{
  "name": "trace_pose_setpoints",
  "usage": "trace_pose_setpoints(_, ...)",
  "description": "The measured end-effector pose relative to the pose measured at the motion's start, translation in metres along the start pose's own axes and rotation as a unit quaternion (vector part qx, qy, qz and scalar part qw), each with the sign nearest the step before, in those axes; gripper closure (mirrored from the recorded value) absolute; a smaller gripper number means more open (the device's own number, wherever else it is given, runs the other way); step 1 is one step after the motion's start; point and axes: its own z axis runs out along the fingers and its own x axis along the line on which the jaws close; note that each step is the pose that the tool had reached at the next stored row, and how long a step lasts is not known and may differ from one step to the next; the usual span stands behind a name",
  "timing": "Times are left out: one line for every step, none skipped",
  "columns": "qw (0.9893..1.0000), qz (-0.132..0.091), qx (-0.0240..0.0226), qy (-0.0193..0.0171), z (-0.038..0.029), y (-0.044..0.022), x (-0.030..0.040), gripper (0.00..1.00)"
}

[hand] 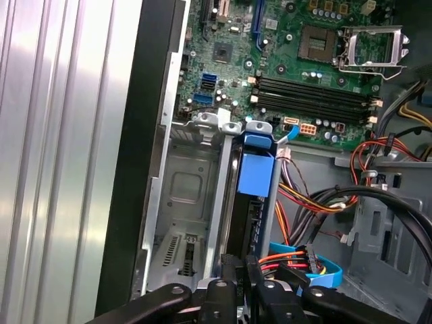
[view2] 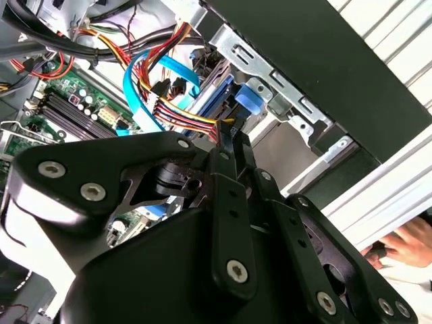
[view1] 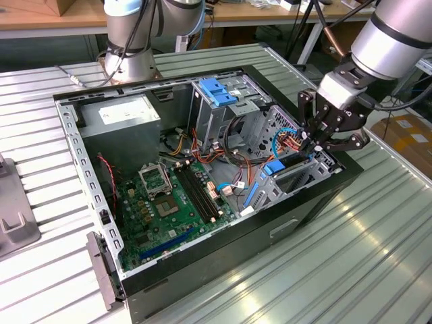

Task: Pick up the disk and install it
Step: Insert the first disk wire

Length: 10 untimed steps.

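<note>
Ribbed metal table (view1: pixel 378 256) is bearing an open black computer case (view1: pixel 223 270). Arm's gripper (view1: pixel 307 143), fingers closed on a cable plug, is holding it against the dark blue-railed disk (hand: pixel 255 177); best pushing straight along its slot.

The flat dark disk with bright blue side rails (hand: pixel 254 179) stands on edge in a grey metal drive bay (hand: pixel 182 196), whose walls hide its lower part. The black metal gripper (hand: pixel 239 264) covers its near end in the first wrist view. In the second wrist view, a person's hand (view2: pixel 408 244) is cut off by the picture's edge.
</note>
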Motion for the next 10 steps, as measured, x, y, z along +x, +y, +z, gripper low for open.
trace_pose_setpoints(1.0000,0.003,0.0001,0.0000,0.0001,0.0018,-0.0003,0.82)
trace_pose_setpoints(1.0000,0.006,0.0003,0.0000,0.0005,0.0048,-0.0010,0.82)
trace_pose_setpoints(1.0000,0.010,0.0004,0.0000,0.0013,0.0089,-0.0023,0.82)
trace_pose_setpoints(0.9999,0.012,0.0005,0.0000,0.0021,0.0109,-0.0032,0.82)
trace_pose_setpoints(0.9999,0.013,0.0006,-0.0001,0.0028,0.0121,-0.0038,0.82)
trace_pose_setpoints(0.9999,0.013,0.0006,0.0000,0.0037,0.0124,-0.0049,0.82)
trace_pose_setpoints(0.9999,0.013,0.0005,0.0004,0.0047,0.0121,-0.0064,0.82)
trace_pose_setpoints(0.9999,0.013,0.0005,0.0005,0.0056,0.0119,-0.0077,0.82)
trace_pose_setpoints(0.9999,0.014,0.0005,0.0005,0.0065,0.0118,-0.0091,0.82)
trace_pose_setpoints(0.9999,0.014,0.0005,0.0006,0.0070,0.0115,-0.0101,0.82)
